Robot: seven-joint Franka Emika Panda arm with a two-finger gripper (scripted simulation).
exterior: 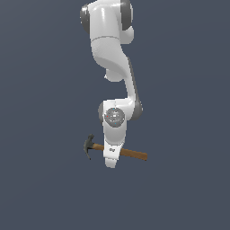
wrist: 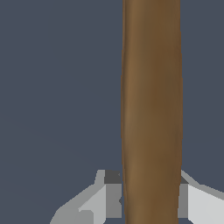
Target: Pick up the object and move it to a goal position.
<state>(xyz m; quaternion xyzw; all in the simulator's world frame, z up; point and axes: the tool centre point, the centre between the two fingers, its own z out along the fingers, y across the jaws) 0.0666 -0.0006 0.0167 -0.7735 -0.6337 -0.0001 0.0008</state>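
Observation:
The object is a small claw hammer point(exterior: 133, 154) with a dark head point(exterior: 88, 146) toward the exterior view's left and a brown wooden handle running to the exterior view's right. The white gripper point(exterior: 111, 162) hangs straight down over the handle's middle and hides that part of it. In the wrist view the handle point(wrist: 152, 109) runs from top to bottom of the frame as a broad brown bar, and the grey fingers point(wrist: 111, 197) press against both of its sides. My gripper point(wrist: 151, 199) is shut on the handle. The hammer lies roughly level.
A plain dark blue-grey surface point(exterior: 45, 188) surrounds the arm on all sides. No other objects, containers or edges show in either view. The arm's white links point(exterior: 112, 54) rise above the gripper.

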